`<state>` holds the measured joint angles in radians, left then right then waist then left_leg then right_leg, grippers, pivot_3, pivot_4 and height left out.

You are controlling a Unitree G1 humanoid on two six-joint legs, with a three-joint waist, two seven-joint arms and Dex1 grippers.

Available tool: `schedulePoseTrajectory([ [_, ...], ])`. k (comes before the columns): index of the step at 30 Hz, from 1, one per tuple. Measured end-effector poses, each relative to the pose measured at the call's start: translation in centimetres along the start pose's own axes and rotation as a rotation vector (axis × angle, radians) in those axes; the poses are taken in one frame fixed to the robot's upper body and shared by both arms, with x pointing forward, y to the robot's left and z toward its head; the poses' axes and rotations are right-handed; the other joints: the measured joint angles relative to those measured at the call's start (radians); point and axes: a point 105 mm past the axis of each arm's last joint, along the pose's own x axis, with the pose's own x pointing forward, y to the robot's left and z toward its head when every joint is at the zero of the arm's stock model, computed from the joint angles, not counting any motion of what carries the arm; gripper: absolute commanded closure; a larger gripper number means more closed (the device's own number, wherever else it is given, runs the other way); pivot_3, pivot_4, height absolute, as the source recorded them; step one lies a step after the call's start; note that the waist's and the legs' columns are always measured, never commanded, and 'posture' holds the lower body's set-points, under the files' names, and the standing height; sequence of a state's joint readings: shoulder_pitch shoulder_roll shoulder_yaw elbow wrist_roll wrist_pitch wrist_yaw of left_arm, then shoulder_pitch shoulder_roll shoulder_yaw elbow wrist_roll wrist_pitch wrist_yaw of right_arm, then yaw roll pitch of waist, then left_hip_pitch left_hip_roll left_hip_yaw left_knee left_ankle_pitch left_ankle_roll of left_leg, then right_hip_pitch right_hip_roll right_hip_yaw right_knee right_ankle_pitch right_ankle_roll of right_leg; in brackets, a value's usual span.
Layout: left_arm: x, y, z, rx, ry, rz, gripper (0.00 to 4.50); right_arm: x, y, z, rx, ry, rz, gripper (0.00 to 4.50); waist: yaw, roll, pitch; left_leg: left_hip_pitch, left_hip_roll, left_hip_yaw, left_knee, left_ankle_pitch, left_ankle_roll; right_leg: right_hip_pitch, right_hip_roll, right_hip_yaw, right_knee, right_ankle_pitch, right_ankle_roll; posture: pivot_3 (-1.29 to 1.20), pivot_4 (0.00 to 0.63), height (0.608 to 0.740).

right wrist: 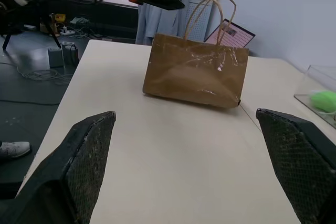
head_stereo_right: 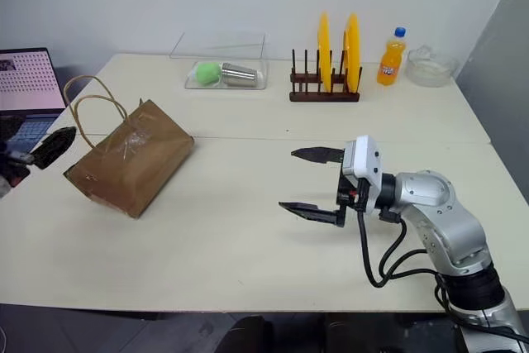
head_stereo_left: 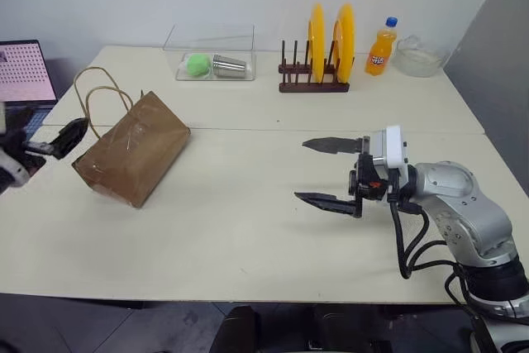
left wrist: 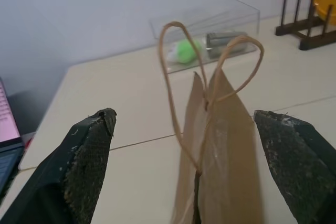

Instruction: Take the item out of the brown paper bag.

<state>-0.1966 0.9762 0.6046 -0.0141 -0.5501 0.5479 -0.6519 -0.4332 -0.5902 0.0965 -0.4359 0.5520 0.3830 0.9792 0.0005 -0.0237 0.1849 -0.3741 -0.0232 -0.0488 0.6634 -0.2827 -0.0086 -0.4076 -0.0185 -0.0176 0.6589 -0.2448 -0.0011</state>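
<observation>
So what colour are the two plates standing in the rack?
Yellow; the plates in the dark wooden rack show best in the left eye view.

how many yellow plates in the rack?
2. Both yellow plates stand upright, side by side, in the plate rack at the far edge of the table: one nearer the clear box, one nearer the orange bottle. None seems hidden.

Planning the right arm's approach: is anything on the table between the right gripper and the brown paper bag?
Nothing visible: only bare table lies between the open right gripper and the brown paper bag.
</observation>
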Motion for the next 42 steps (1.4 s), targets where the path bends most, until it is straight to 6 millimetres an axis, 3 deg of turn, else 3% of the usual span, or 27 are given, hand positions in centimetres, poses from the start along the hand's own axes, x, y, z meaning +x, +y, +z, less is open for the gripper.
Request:
schedulePoseTrajectory([
  [4, 2.4, 0.6, -0.9, 0.003, 0.03, -0.037, 0.05, -0.4, 0.2, 0.1, -0.011, 0.025, -0.014, 0.0, 0.0, 0.0, 0.0, -0.005, 0.0, 0.0, 0.0, 0.0, 0.0, -0.005, 0.0, 0.0, 0.001, 0.001, -0.002, 0.0, 0.15, 0.74],
  [7, 3.6, 1.4, -0.5, 0.012, 0.028, -0.038, 0.05, -0.6, 0.3, 0.1, -0.009, 0.036, -0.03, 0.0, -0.001, -0.001, 0.0, -0.007, 0.0, 0.0, 0.0, 0.0, 0.0, -0.008, 0.0, 0.0, 0.001, 0.003, -0.005, 0.0, 0.15, 0.74],
  [14, 6.1, 1.2, 0.5, -0.007, 0.036, -0.127, 0.05, -0.9, 0.7, 0.2, -0.018, 0.056, -0.057, 0.0, -0.002, -0.001, 0.0, -0.009, 0.0, 0.001, 0.0, 0.0, 0.0, -0.011, 0.0, 0.0, 0.003, 0.003, -0.005, 0.0, 0.15, 0.74],
  [18, 6.8, 1.8, 0.8, -0.023, 0.039, -0.14, 0.95, -1.1, 0.9, 0.1, -0.017, 0.075, -0.061, 0.0, -0.005, -0.002, 0.0, -0.01, 0.0, 0.002, 0.0, 0.0, 0.0, -0.012, 0.0, 0.001, 0.005, 0.003, -0.005, 0.0, 0.15, 0.74],
  [29, 7.6, 2.4, 2.2, -0.002, 0.03, -0.182, 4.48, -1.2, 1.0, -0.1, -0.014, 0.089, -0.074, 0.0, -0.005, -0.003, 0.0, -0.01, -0.001, 0.002, 0.002, 0.0, 0.0, -0.012, 0.0, 0.0, 0.005, 0.002, -0.003, 0.0, 0.15, 0.74],
  [42, 11.3, -4.0, 9.5, 0.092, -0.09, -0.502, 4.48, -2.4, 1.4, -0.7, 0.001, 0.154, -0.124, 0.0, -0.002, -0.009, 0.002, -0.014, -0.001, 0.001, 0.004, 0.0, 0.0, -0.013, 0.0, -0.001, 0.005, 0.001, 0.0, 0.0, 0.15, 0.74],
])
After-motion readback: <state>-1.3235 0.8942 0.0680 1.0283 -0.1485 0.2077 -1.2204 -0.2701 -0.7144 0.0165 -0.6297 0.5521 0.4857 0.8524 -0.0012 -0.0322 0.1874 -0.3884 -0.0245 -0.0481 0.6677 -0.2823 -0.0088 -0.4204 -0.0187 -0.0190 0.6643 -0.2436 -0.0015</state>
